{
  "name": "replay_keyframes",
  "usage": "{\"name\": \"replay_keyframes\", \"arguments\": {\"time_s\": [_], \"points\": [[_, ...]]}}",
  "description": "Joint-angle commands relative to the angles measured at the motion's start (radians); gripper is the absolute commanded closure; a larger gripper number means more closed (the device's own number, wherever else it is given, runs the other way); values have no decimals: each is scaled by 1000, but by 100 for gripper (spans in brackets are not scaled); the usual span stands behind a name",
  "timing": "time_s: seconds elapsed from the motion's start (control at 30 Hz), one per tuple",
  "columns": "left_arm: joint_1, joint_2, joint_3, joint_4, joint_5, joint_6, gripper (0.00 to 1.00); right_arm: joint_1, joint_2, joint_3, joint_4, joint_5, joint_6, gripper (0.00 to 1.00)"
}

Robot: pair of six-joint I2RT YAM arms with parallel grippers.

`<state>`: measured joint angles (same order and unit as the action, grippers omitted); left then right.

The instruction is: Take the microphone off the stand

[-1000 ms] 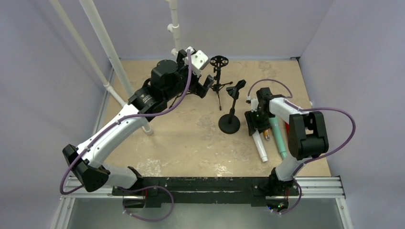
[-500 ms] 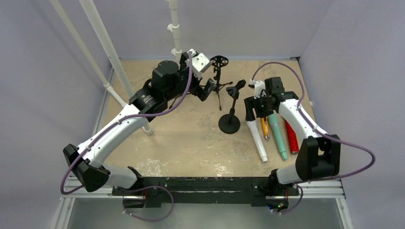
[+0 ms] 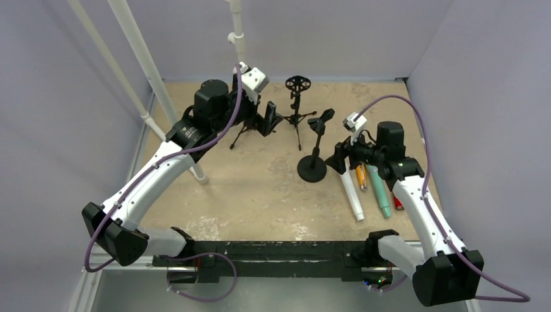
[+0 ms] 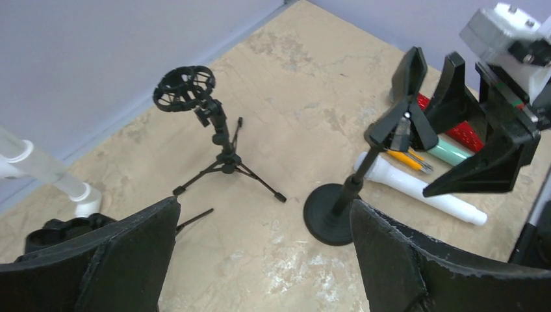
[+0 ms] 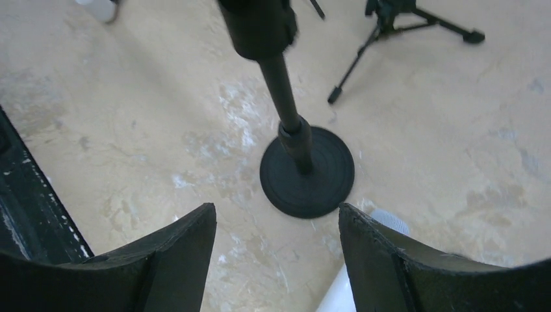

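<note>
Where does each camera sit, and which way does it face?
Top external: above, behind the bases, looking down at the table; both arms show.
Left wrist: on left gripper, facing tripod stand and round-base stand; own fingers show.
Right wrist: on right gripper, looking down at round-base stand; own fingers show.
All three share the round-base stand.
</note>
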<state>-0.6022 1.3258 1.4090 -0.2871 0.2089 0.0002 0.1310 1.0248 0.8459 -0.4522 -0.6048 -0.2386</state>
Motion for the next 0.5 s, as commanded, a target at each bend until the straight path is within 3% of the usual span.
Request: {"name": "replay_keyframes", "arguments": {"time_s": [0.0,0.47], "points": [[9,-37,-41,14,113,-33,0,-1,-10,1,179,-173,-20,34],[30,-31,-146,60,127,-10,2,0,181,3,604,-304,178,42]]}}
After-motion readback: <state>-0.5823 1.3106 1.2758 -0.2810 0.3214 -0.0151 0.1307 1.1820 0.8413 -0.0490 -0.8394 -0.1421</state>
